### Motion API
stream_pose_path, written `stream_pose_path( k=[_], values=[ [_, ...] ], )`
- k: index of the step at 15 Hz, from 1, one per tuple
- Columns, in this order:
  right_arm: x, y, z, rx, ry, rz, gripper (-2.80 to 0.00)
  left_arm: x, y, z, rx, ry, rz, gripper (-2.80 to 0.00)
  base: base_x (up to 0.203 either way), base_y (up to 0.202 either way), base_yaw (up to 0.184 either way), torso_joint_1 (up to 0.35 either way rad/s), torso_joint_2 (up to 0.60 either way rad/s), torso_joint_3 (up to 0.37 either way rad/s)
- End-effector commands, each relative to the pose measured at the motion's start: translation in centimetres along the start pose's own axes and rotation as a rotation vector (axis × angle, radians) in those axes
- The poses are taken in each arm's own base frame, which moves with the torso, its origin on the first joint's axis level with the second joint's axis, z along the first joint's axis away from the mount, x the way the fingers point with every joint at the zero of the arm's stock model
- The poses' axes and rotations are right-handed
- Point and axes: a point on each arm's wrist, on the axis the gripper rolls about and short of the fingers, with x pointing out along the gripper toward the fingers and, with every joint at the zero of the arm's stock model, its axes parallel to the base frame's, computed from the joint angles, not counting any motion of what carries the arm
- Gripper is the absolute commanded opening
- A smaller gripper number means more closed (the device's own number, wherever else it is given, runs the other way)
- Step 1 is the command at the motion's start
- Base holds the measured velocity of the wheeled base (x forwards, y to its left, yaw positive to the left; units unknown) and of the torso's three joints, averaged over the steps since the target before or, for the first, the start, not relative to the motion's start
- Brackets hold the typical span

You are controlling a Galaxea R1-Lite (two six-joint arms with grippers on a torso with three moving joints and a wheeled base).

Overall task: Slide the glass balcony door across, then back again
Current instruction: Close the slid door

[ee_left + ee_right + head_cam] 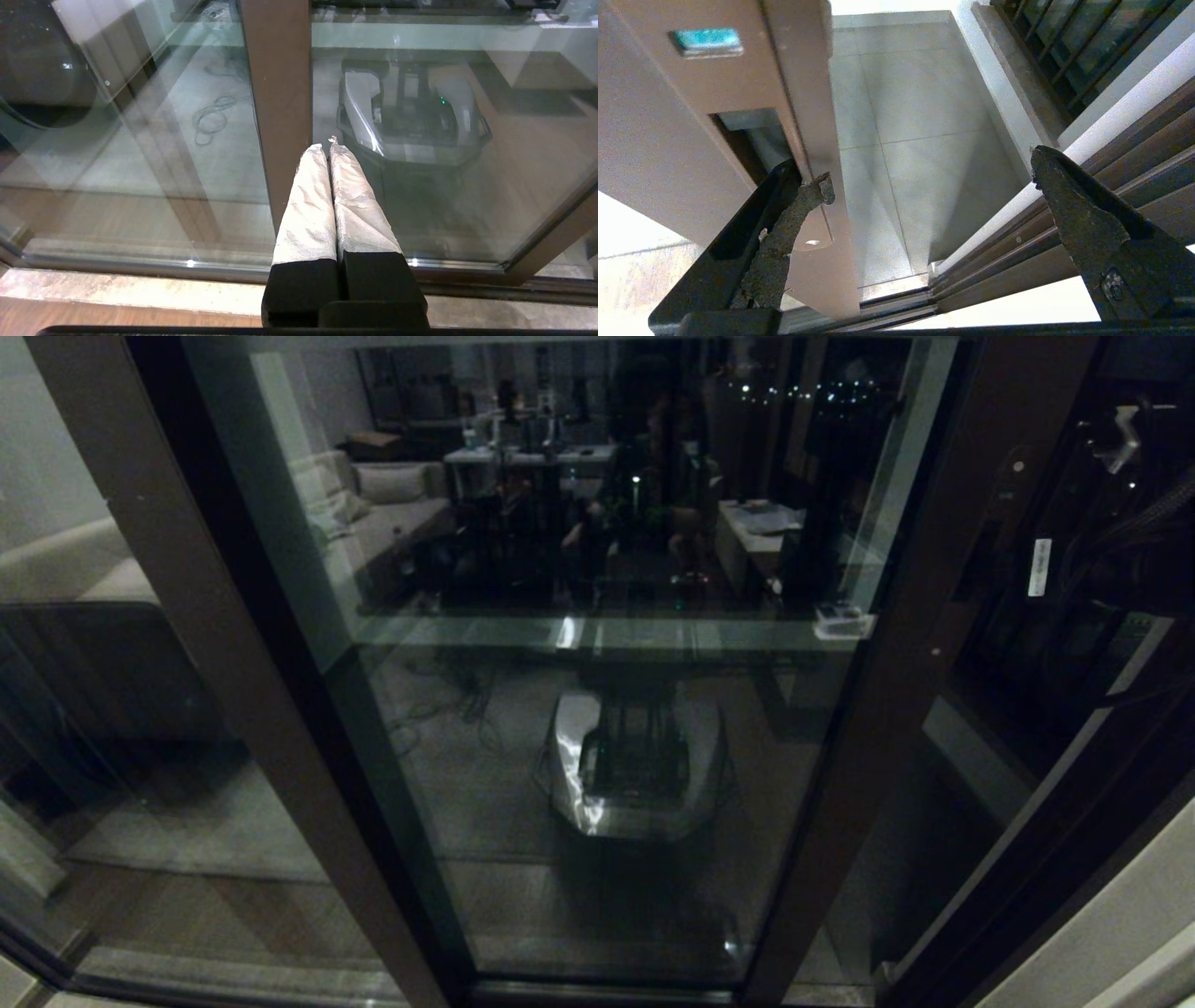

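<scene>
Glass balcony door [597, 663] stands partly slid, a gap beside its stile. Right gripper [929, 182], released, has one finger by the handle slot [747, 140]. Left gripper [327, 154], clenched empty, parked before the door. Return slide remains.

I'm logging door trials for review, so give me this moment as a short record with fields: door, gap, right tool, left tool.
door: glass balcony door, brown frame, reflecting the room and the robot base
gap: open beside the door's stile; balcony floor tiles show through it
right tool: open, one finger at the stile's edge by the handle slot, the other toward the track rails
left tool: shut, empty, pointing at a brown post, apart from it
</scene>
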Motion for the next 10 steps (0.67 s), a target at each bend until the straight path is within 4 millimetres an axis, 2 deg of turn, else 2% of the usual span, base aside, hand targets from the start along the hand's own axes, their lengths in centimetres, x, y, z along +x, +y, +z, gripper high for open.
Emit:
stream_pose_path(
  k=[1,10],
  values=[
    [-0.1,-0.3,0.0,0.003,-0.001,-0.004,0.00,0.0,0.0,0.0,0.000,0.001,0.000,-2.80,0.000,0.000,0.000,0.000,0.00,0.000],
    [0.3,-1.6,0.1,0.004,0.001,-0.019,0.00,0.0,0.0,0.0,0.000,0.002,0.000,-2.80,0.000,0.000,0.000,0.000,0.00,0.000]
  ],
)
